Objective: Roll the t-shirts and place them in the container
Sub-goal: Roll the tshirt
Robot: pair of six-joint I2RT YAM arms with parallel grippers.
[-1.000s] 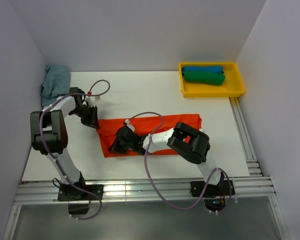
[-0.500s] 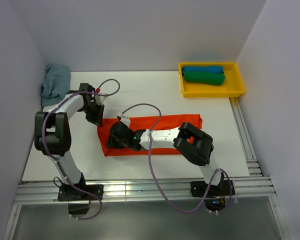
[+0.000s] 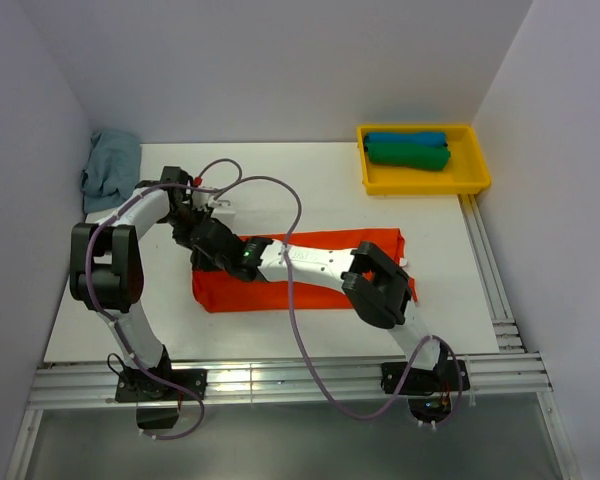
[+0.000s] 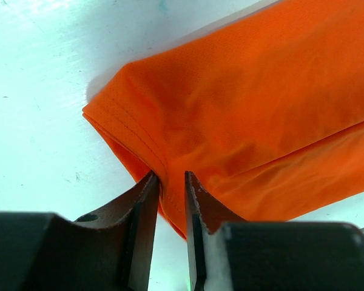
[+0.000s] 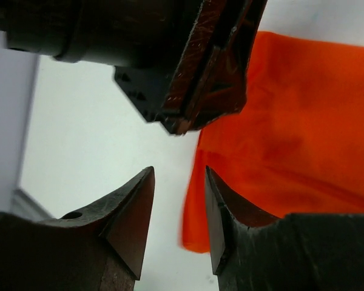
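The bright orange-red t-shirt [image 3: 310, 295] lies as a long folded strip across the middle of the table. My left gripper [image 3: 193, 232] is at its far left corner. In the left wrist view the left gripper [image 4: 168, 176] is partly open around the hemmed edge of the orange shirt [image 4: 242, 103]. My right gripper [image 3: 208, 250] reaches across the shirt to the same left end, right beside the left gripper. In the right wrist view the right gripper [image 5: 179, 173] is open and empty above the table, beside the shirt's edge [image 5: 303, 121], with the left gripper [image 5: 200, 91] just ahead.
A yellow tray [image 3: 423, 184] at the back right holds a rolled blue shirt [image 3: 405, 138] and a rolled green shirt [image 3: 408, 155]. A crumpled grey-blue shirt [image 3: 110, 160] lies in the back left corner. Metal rails [image 3: 280, 380] run along the near and right table edges.
My right gripper has moved left and away along the shirt, up to the left gripper. My left gripper has shifted slightly right at the shirt's far left corner.
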